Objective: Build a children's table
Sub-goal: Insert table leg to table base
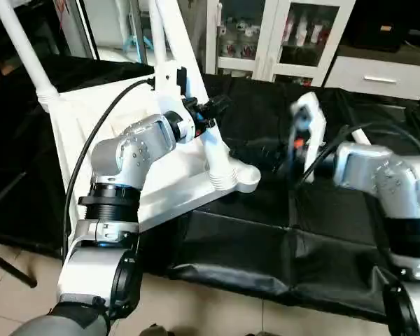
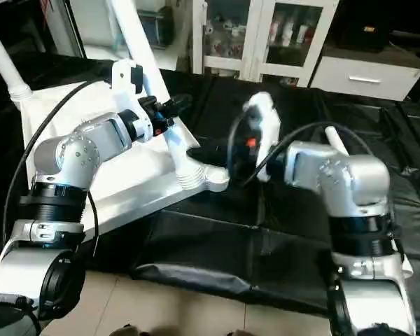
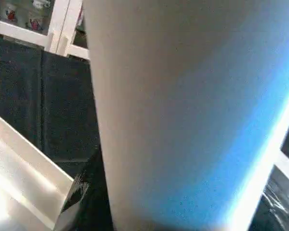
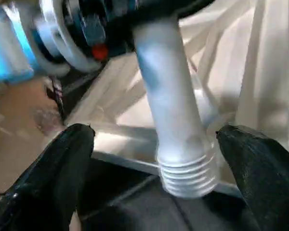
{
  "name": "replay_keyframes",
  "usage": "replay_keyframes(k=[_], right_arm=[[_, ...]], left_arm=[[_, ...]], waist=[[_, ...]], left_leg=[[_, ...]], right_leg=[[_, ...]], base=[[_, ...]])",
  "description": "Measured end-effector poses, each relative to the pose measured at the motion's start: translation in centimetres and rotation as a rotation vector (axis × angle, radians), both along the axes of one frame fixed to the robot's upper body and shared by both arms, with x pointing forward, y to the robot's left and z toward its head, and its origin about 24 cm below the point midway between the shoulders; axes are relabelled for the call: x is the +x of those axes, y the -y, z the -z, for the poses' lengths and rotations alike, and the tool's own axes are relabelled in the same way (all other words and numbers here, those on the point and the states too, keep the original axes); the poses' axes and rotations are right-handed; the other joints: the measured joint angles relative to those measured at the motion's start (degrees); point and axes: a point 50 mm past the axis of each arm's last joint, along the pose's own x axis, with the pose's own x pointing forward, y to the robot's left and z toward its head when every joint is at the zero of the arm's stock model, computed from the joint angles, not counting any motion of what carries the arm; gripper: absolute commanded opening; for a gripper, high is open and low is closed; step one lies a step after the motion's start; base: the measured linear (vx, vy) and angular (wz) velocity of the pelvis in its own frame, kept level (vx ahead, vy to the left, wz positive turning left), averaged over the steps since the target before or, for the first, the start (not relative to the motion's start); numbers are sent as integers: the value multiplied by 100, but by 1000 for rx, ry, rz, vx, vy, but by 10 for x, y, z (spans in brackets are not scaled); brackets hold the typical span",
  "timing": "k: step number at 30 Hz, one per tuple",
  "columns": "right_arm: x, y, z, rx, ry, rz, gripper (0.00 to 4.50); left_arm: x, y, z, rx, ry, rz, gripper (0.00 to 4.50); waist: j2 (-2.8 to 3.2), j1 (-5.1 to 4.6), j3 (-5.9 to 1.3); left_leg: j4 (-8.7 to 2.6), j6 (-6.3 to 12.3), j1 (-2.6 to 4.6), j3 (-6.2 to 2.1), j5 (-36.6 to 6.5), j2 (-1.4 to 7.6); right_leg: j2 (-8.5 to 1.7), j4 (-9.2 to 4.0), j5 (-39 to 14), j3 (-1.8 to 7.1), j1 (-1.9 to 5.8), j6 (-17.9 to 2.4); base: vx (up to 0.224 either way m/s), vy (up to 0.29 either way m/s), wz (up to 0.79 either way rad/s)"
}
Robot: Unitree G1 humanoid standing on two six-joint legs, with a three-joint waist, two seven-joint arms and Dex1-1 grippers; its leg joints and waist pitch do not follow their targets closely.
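The left gripper [image 1: 208, 112] clasps a tapered white leg [image 1: 211, 143] whose threaded end sits at the tabletop's [image 1: 91, 112] near-right corner socket [image 1: 231, 178] (top upside down on the black table [image 1: 266, 245]). Right gripper [image 4: 154, 139] spread, empty. Keep the leg square, twist steadily.

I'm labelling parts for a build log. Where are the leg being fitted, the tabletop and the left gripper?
leg [image 4: 171, 120]: right wrist view, mid-shaft above the threaded end.
tabletop [image 1: 91, 112]: left eye view, bare underside panel.
left gripper [image 1: 213, 110]: left eye view, between its black fingers at the leg.
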Motion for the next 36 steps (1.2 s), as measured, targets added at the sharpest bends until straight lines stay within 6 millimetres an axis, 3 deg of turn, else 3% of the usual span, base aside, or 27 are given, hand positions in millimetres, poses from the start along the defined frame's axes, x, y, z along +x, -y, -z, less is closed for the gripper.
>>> replay_keyframes(k=[5,10,11,12,36], right_arm=[[3,-33,13,-68,66,-16,450],[8,-45,25,-157,99,-7,450],[9,-48,30,-170,93,-7,410],[9,-50,33,-175,88,-4,410],[18,-49,30,-123,90,41,211]], left_arm=[[-1,2,0,-5,-8,8,179],[-1,1,-1,-6,-9,8,179],[-2,3,-2,-9,-5,13,179],[-2,3,-2,-9,-6,16,179],[-4,3,-7,-9,5,33,179]], waist=[[0,4,0],[-9,20,5],[-12,18,7],[-12,16,7],[-18,4,11]], left_leg=[[-2,-2,-3,-4,1,0],[-2,-2,-11,-5,1,-1],[-2,-2,-12,-6,0,-1],[-2,-2,-15,-5,1,-1],[-4,-2,-12,-5,1,0]], right_leg=[[0,-1,-3,-4,0,4],[-1,-6,-3,-4,1,4],[-1,-6,-3,-5,1,4],[-2,-6,-3,-5,-2,4],[-1,-5,-4,-6,-1,5]], base=[[0,0,0],[0,0,0],[0,0,0],[0,0,0],[0,0,0]])
